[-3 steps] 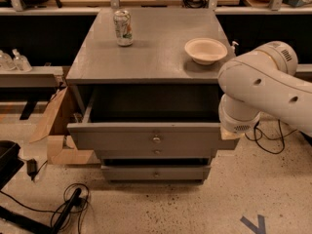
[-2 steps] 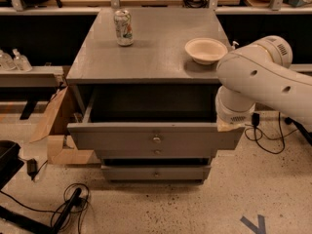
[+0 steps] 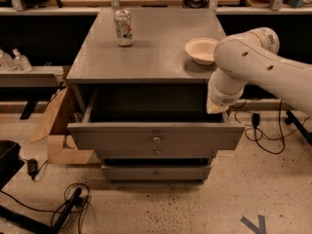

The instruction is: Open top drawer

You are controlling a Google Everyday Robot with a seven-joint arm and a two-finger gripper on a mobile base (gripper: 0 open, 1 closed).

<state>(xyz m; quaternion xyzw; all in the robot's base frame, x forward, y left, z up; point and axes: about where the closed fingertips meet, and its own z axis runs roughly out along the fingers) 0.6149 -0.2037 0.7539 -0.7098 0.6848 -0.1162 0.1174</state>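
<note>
The top drawer (image 3: 117,136) of the grey cabinet stands pulled out, its wide grey front well ahead of the cabinet and its deep box open and dark inside. A small round knob (image 3: 156,139) sits at the front's centre. My white arm (image 3: 253,62) reaches in from the right and bends down over the drawer's right rear corner. The gripper (image 3: 217,107) is at the arm's lower end, just above the drawer's right side wall and largely hidden by the arm.
Two narrower grey drawer fronts (image 3: 156,173) sit shut below. A drink can (image 3: 123,27) and a white bowl (image 3: 201,50) stand on the cabinet top (image 3: 146,57). Cardboard (image 3: 53,126) leans at the left. Cables (image 3: 73,204) lie on the floor, and bottles (image 3: 14,60) stand on a left shelf.
The arm's lower end has shifted left and towards the cabinet, away from the drawer front's right end. The drawer stays pulled out by the same amount.
</note>
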